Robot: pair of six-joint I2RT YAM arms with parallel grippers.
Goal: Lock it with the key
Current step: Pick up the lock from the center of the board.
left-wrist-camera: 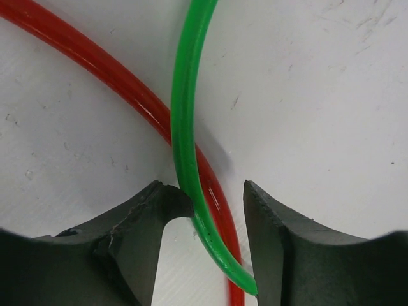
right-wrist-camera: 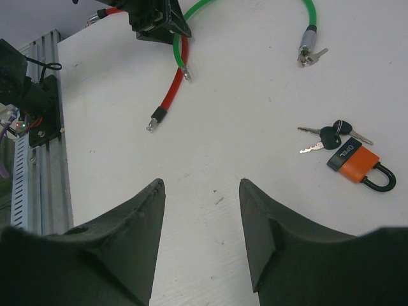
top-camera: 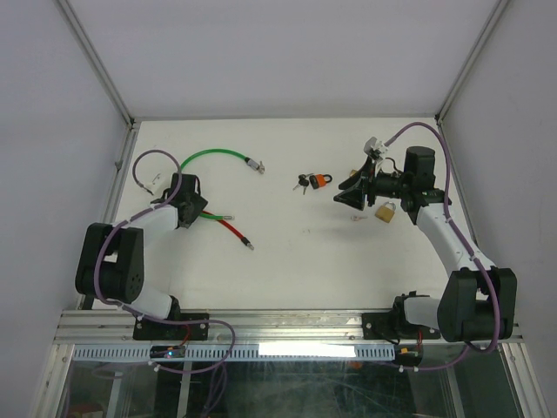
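Observation:
An orange padlock (right-wrist-camera: 352,163) with a black bunch of keys (right-wrist-camera: 329,136) lies on the white table, to the left of my right gripper (right-wrist-camera: 201,185), which hovers open with nothing between its fingers. From above, the same orange padlock (top-camera: 320,180) is just left of the right gripper (top-camera: 344,198). A brass padlock (top-camera: 385,212) lies beside the right wrist. My left gripper (left-wrist-camera: 217,191) is down on the table, open, straddling a green cable (left-wrist-camera: 183,108) where it crosses a red cable (left-wrist-camera: 115,70). The left finger touches the green cable.
The green cable (top-camera: 213,155) ends in a metal lock head with small keys (right-wrist-camera: 307,51) at mid table. The red cable (top-camera: 231,229) runs right from the left gripper (top-camera: 196,211) to a metal tip. Grey walls and an aluminium frame surround the table.

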